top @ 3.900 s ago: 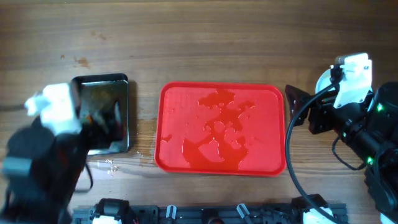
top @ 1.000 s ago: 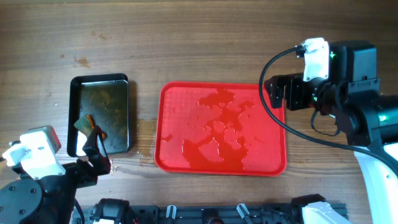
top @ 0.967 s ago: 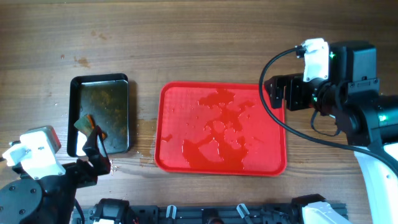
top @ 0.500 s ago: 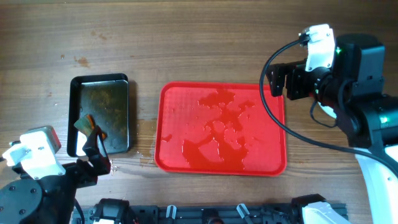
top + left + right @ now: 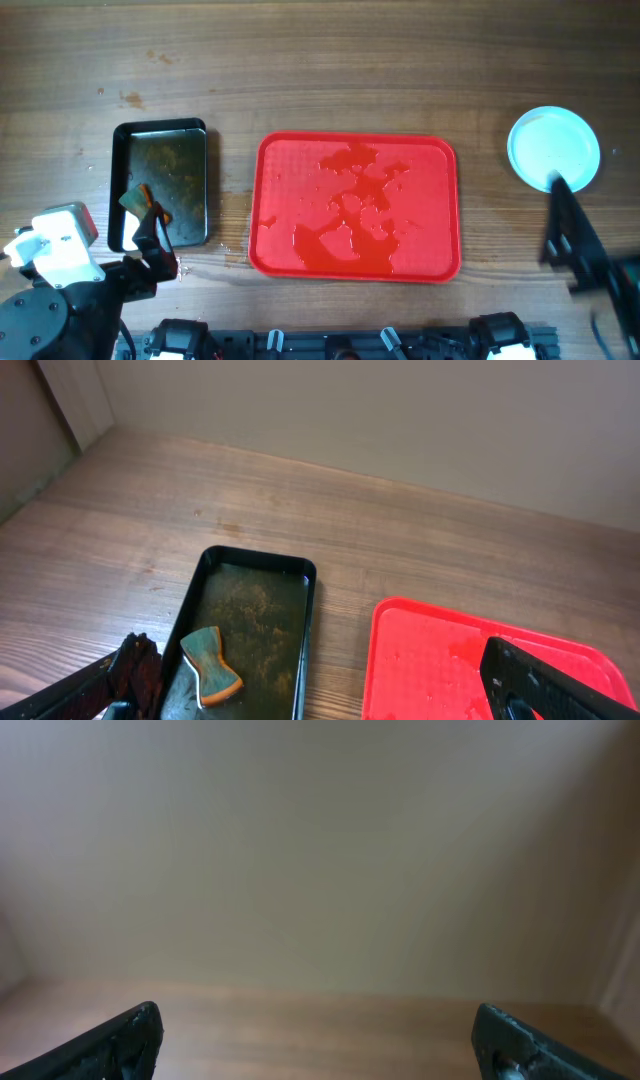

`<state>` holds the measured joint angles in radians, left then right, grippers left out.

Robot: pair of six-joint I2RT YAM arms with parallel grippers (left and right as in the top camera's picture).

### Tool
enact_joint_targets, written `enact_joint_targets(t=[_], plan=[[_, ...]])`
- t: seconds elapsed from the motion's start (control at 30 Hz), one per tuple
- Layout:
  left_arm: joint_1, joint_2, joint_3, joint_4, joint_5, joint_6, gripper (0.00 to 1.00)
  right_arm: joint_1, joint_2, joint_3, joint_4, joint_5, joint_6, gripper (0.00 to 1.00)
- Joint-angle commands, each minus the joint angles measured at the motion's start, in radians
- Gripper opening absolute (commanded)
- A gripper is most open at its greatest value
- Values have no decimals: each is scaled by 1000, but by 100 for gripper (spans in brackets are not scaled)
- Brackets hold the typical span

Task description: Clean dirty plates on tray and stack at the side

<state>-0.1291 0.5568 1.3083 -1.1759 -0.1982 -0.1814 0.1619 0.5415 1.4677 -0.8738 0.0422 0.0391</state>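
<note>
Plates [image 5: 553,145]: pale round disc on the bare table, well to the right of the tray, not on it. from above i only see one outline, so can't tell how many are stacked. my right arm's dark blur covers its lower edge.
Left gripper [image 5: 315,660]: released, fingers spread wide, held high at the front-left corner of the table, just in front of the pan.
Right gripper [image 5: 315,1025]: also released, fingers far apart at the bottom corners of its view. its camera looks at a plain wall [image 5: 320,850] and a strip of wood. from overhead it's just a dark smear at the front right, near the plates.
Pan [image 5: 170,160]: black, rectangular, left of the tray, grimy brown film inside.
Sponge [image 5: 210,665]: green and brown, pinched in the middle, lying in the pan's near end.
Tray [image 5: 275,170]: red, middle of the table, glossy wet patches across its floor.
Table [image 5: 320,60]: wood grain, a few small dark marks at the far left.
</note>
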Motion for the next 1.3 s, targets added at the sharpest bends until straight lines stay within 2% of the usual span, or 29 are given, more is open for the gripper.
enact_joint_targets(t=[0.0,0.13,0.23,0.3,0.4,0.47,0.6,0.77,0.9,1.27], plan=[[-4,-8,4,0,-17,-9,100,-20,-118,-77,-4,48,-13,100],[-4,-8,4,0,-16,-9,100,-40,-261,-214,10,55,-11,100],[-4,-8,4,0,-16,-9,100,-60,-354,-383,85,54,24,100],[-4,-8,4,0,-16,-9,100,-82,-436,-591,219,32,79,100],[-4,-8,4,0,-16,-9,100,-99,-485,-787,401,-20,138,100],[-4,-8,4,0,-17,-9,100,-106,-501,-935,590,-48,204,100],[-4,-8,4,0,-16,-9,100,-106,-502,-1116,859,-44,314,100],[-4,-8,4,0,-16,-9,100,-106,-505,-1276,1136,-34,330,100],[-4,-8,4,0,-16,-9,100,-107,-538,-1349,1225,-20,331,100],[-4,-8,4,0,-16,-9,100,-107,-538,-1415,1157,24,335,100]])
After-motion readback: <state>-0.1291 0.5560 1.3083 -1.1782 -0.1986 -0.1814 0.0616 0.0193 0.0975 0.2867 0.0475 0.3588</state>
